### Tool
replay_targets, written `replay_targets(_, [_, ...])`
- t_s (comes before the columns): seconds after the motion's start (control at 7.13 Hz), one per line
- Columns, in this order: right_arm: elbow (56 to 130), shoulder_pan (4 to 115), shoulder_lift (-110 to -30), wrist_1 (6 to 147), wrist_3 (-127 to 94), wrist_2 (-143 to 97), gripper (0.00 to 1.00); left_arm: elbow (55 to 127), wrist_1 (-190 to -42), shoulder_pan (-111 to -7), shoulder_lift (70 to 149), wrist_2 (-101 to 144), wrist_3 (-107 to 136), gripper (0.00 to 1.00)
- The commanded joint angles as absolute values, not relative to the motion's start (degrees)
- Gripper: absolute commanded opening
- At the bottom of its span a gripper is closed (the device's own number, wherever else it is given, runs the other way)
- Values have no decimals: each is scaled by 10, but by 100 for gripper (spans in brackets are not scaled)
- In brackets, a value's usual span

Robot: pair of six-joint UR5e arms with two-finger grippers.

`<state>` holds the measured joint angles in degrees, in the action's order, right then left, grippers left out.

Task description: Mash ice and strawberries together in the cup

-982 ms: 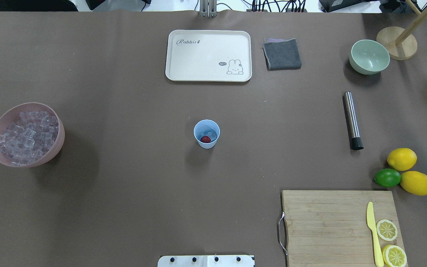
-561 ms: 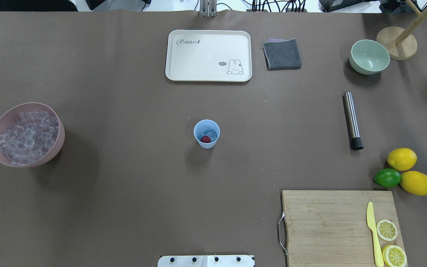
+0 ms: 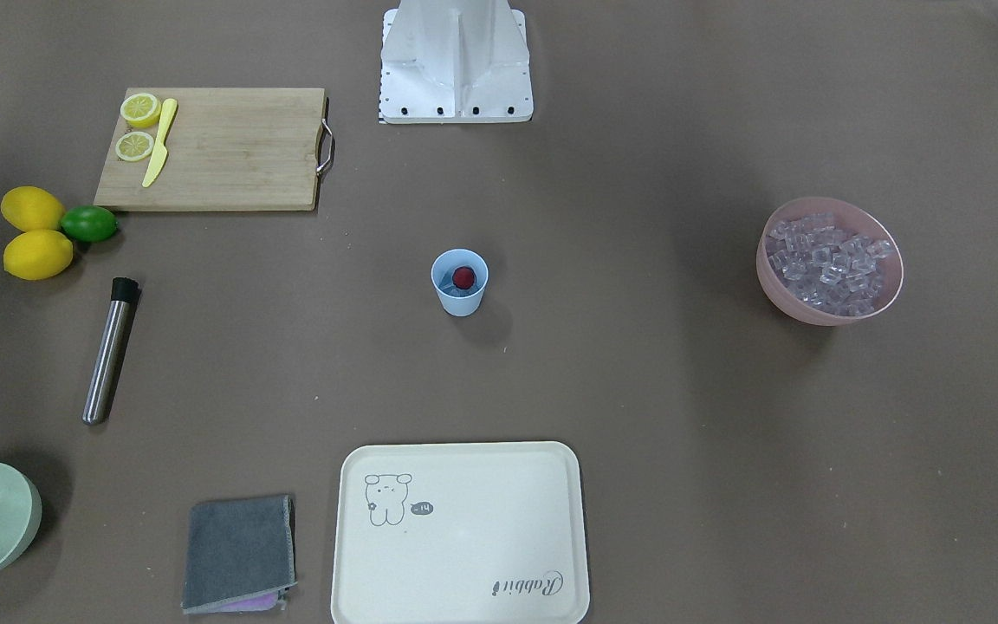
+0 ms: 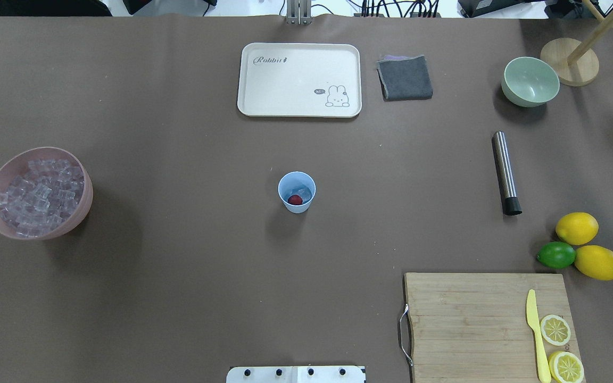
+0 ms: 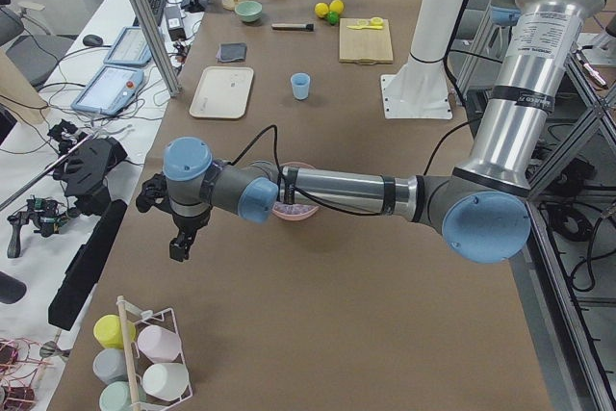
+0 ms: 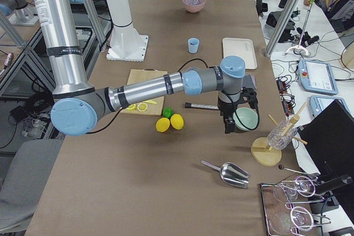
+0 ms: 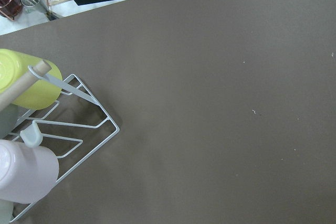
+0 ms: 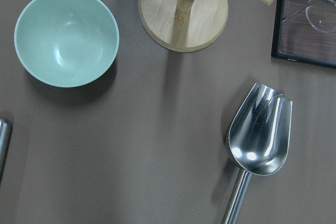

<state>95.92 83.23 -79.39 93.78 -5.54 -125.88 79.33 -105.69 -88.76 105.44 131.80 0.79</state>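
Exterior left shows my left arm (image 5: pixel 327 190) stretched well above the worktop (image 5: pixel 366 315), wrist turned down. Exterior right shows my right arm (image 6: pixel 149 88) reaching out near the green bowl (image 6: pixel 245 119). Both arms' jaws stand wide open. One cup (image 4: pixel 296 192) stands mid-worktop, holding one strawberry (image 4: pixel 295 199) and ice (image 4: pixel 302 190).

Lt-blue cup (image 4: pixel 297 209) w/ red strawberry (image 4: pixel 295 200) — pink bowl (image 4: pixel 88 198), clear ice (image 4: pixel 38 198).

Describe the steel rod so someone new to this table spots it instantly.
Find the wooden cutting board on the robot's right. Past the lemons and lime beside it, the steel rod lies flat: unlike the round fruit, a slim shiny cylinder, black-capped at one end.
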Motion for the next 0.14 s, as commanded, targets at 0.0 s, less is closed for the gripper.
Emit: replay_targets(0.0, [959,832,-794,939,-54,-1257,100,792,-1057,-888,1052,1318,8,98])
